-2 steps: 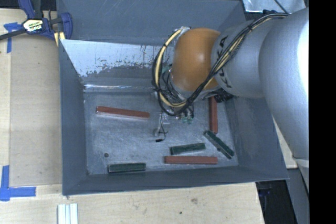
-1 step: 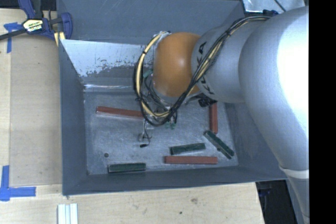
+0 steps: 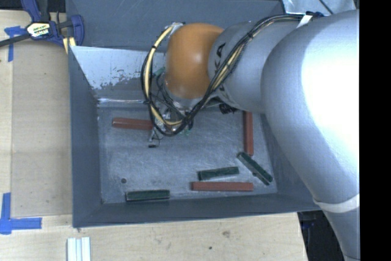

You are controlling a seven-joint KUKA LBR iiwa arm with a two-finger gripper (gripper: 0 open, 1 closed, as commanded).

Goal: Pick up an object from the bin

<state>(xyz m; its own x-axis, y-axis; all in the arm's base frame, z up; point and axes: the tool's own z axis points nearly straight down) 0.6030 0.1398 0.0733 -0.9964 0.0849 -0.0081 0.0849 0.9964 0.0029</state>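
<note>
The jaws hang beside a red-brown stick [image 3: 131,124]

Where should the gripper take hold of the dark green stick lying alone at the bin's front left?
Probably at mid-length of the dark green stick, coming straight down and closing across its narrow width. It lies flat with nothing touching it, but the bin's front wall runs close along one long side, so room there is tight.

Matt grey metal bin [image 3: 85,150], floor scuffed; glossy smooth orange wrist cover [image 3: 189,61]; matt red-brown stick [image 3: 131,124] at nine o'clock.
</note>
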